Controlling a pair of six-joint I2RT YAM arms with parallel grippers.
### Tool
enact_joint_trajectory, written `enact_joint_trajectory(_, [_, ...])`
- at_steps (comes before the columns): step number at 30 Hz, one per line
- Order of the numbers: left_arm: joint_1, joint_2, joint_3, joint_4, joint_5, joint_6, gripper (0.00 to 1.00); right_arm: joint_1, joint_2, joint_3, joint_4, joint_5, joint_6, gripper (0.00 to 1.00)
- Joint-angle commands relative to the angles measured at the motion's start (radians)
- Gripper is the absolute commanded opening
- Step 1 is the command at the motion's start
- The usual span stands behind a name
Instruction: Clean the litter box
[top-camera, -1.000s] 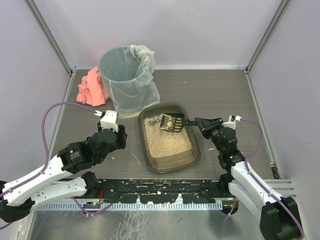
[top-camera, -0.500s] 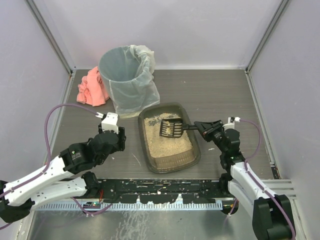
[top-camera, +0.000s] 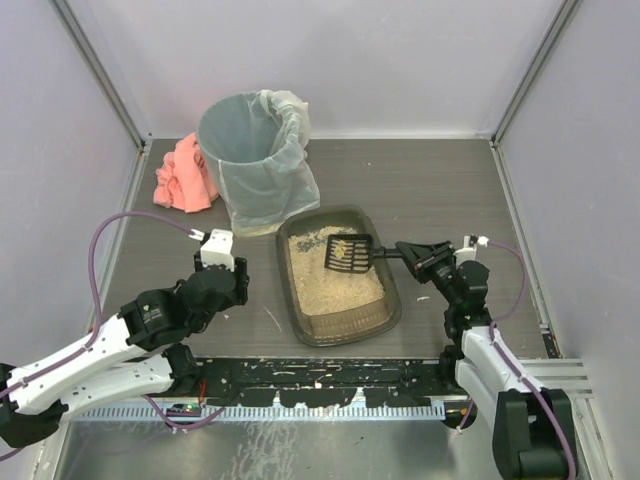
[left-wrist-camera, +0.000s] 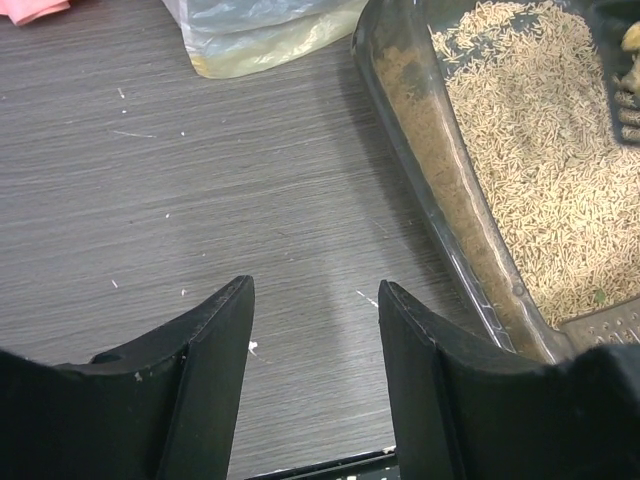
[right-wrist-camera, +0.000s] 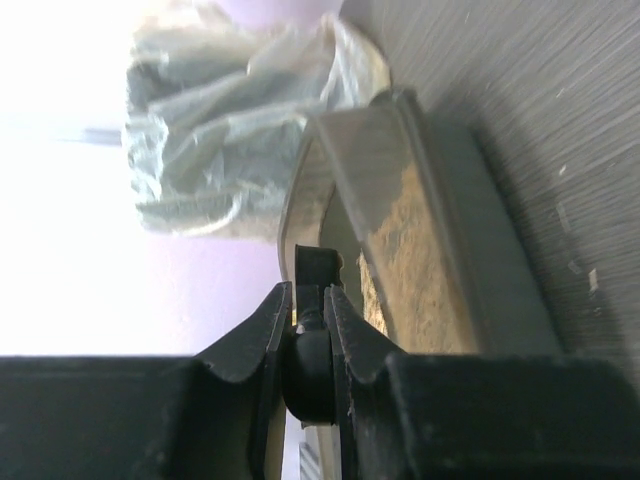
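At the near left, the left tool (left-wrist-camera: 315, 287) is held well above the bare tabletop (top-camera: 440, 190), its two fingers standing apart with nothing between them; only wood-grain surface and a few pale specks are seen in the gap. At the near right, the right tool (right-wrist-camera: 309, 296) is clamped together on the thin black handle of the scoop (top-camera: 348, 252), which is reached in sideways from the right over the tray's right rim. Between the two arms, the litter box (top-camera: 345, 333) is set flat on the tabletop, slightly right of centre, with its long side running from near to far. It is filled with beige granular litter (top-camera: 335, 287), which is heaped more thickly toward the near end. The slotted head of the scoop is held over the far part of the tray, and a few yellowish lumps, possibly clumps of litter, are carried on it; whether the head is touching the litter below cannot be told from these views. Just beyond the tray's far left corner, the round grey bin (top-camera: 232, 140) is stood upright, lined with a clear plastic bag that is folded over its rim. To the left of the bin, close against it, a crumpled pink cloth (top-camera: 185, 175) is laid near the left wall.
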Motion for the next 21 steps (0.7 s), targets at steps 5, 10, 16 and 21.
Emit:
enact_joint_trajectory(5, [0.007,-0.022,-0.023,0.038,-0.038,-0.031,0.55,-0.029,-0.043,0.045,0.022,-0.034,-0.03,0.01])
enact_joint_trajectory(10, [0.006,-0.023,-0.024,0.013,-0.042,-0.046,0.55,0.012,-0.023,0.084,0.064,-0.075,-0.069,0.01])
enact_joint_trajectory(16, [0.006,-0.018,-0.024,0.007,-0.032,-0.053,0.56,-0.035,-0.068,0.047,0.071,-0.059,-0.014,0.01])
enact_joint_trajectory(21, [0.006,-0.03,-0.05,0.025,-0.035,-0.055,0.56,-0.084,-0.087,0.038,0.022,-0.013,0.015,0.01])
